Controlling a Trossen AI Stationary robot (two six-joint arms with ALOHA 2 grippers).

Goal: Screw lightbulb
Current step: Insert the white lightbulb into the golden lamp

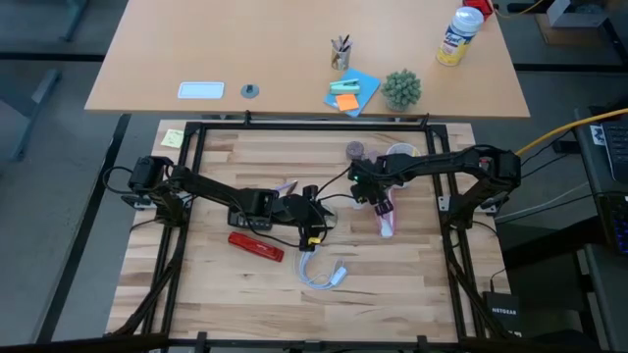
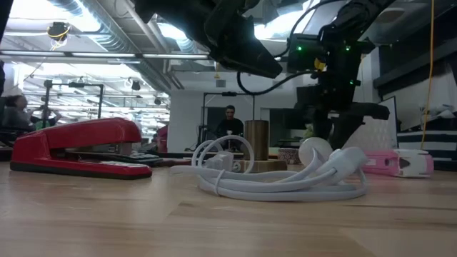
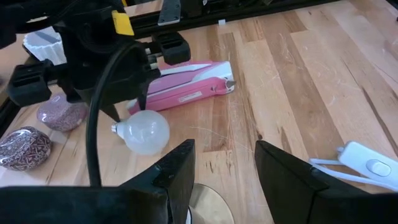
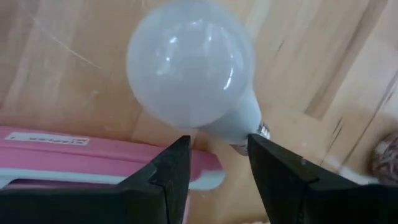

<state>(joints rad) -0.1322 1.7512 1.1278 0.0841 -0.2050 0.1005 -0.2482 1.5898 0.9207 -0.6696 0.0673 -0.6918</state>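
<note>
The lightbulb (image 3: 144, 130), white and round with a short metal screw end (image 3: 115, 129), lies on its side on the wooden table beside a pink stapler (image 3: 186, 90). It also shows in the low view (image 2: 314, 151). My right gripper (image 4: 219, 162) is open and points down at it. Its fingers stand on either side of the bulb's neck (image 4: 239, 124); I see no plain touch. My left gripper (image 3: 224, 168) is open and empty, raised above the table near its middle (image 1: 309, 211). A pale round disc (image 3: 208, 208) shows below it.
A red stapler (image 1: 255, 245) lies left of centre. A white cord (image 2: 285, 182) with a switch (image 3: 373, 167) lies toward the near edge. A wooden cylinder on a base (image 2: 255, 146) stands behind the cord. Speckled stones (image 3: 25, 146) and a white cup (image 1: 400, 152) sit at the far side.
</note>
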